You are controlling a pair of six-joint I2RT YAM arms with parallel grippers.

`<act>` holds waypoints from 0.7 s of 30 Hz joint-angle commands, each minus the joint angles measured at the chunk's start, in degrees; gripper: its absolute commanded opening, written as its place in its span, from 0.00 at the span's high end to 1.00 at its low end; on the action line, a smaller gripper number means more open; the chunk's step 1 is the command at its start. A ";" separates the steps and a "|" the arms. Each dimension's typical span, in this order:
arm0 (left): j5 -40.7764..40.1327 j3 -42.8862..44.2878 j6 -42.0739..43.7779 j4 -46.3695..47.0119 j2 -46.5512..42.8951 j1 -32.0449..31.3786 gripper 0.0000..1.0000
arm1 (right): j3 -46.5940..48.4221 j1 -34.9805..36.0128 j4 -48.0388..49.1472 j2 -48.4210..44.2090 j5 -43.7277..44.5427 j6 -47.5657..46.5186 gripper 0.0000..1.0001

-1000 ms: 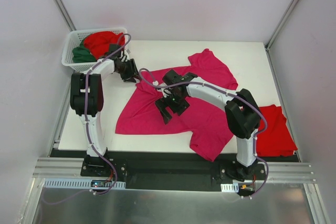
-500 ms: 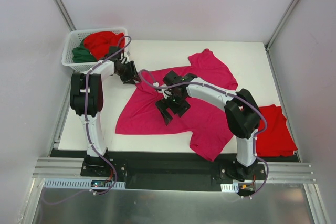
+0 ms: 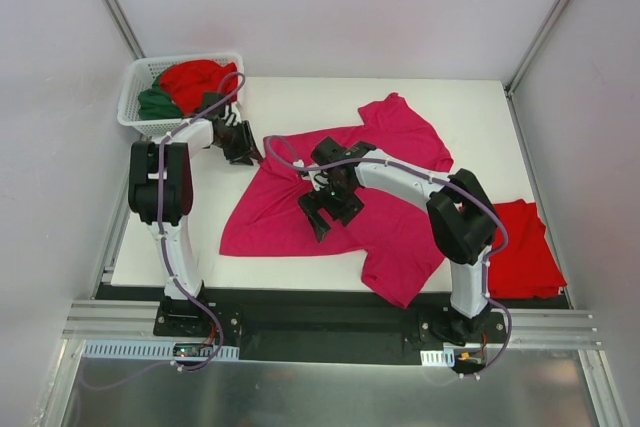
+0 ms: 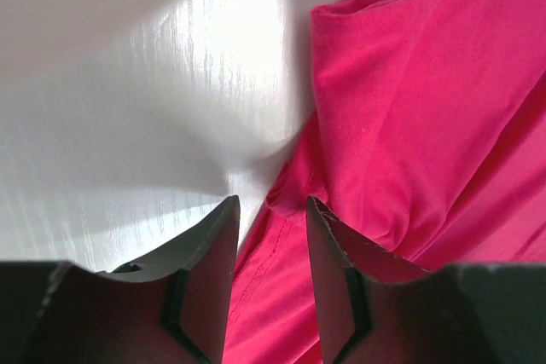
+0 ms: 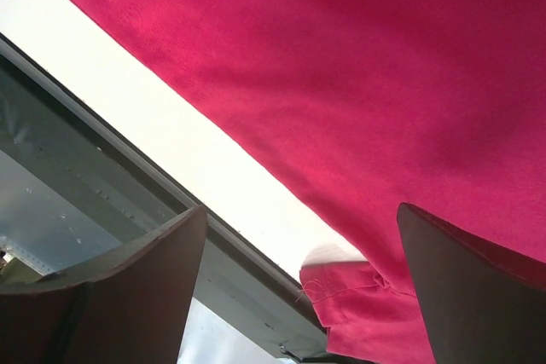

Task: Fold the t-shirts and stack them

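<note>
**Item inspected:** one pink shirt (image 3: 395,242), laid out but rumpled across the middle of the table (image 3: 300,97), one corner hanging over the near edge. A folded red shirt (image 3: 520,247) is noted at the table's right edge. A second red shirt (image 3: 190,77) and a green shirt (image 3: 158,102) are kept in the basket (image 3: 135,112) at the far left corner.

**Left gripper** (image 3: 243,145): placed low at the far-left edge of the pink shirt. Its fingers (image 4: 209,262) are drawn fairly close, with a narrow gap left between them. A raised crease of cloth is seen just beyond that gap, but no cloth is seen clamped.

**Right gripper** (image 3: 322,212): held over the middle of the pink shirt. Its fingers (image 5: 136,270) are spread wide and nothing is caught between them.

**Handling assessment:** the cloth is judged light, limp and without stiffness. It is expected to sag and bunch when lifted, and to drag on the table when pulled. It is judged neither fragile nor slippery. A flat single layer is judged hard to pinch, so a hold is better taken at a hem, a seam or a raised crease. Two holds set well apart along one edge are advised, so that the cloth is kept taut. Care is needed that only the intended layer is caught.
</note>
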 commanded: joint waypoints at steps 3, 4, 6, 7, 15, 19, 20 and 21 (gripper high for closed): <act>0.62 -0.48 0.42 -2.29 -4.09 0.15 0.62 | -0.04 0.46 -2.04 -0.91 -0.88 -0.01 0.04; 0.80 -0.39 0.24 -2.29 -3.66 0.15 0.62 | 0.05 0.46 -2.13 -0.91 -0.88 -0.01 0.04; 1.33 0.40 -0.02 -2.29 -3.21 0.15 0.62 | -0.13 0.63 -2.13 -1.09 -0.79 -0.01 0.04; 1.42 0.67 -0.02 -2.38 -2.78 0.15 0.62 | -0.39 0.54 -2.22 -1.18 -0.62 -0.01 0.04; 2.03 2.08 -0.55 -2.38 -0.84 0.06 0.65 | -2.32 0.63 -2.04 -2.32 -0.18 0.17 0.04; 2.12 2.16 -0.37 -2.38 -0.05 -0.02 0.68 | -2.85 0.63 -1.78 -2.32 -0.18 0.43 0.04; 2.12 2.25 -0.29 -2.29 0.04 -0.02 0.67 | -2.85 0.72 -1.87 -2.32 -0.18 0.43 0.04; 2.12 2.25 -0.29 -2.29 0.39 -0.02 0.68 | -2.85 0.72 -1.87 -2.32 -0.18 0.52 0.04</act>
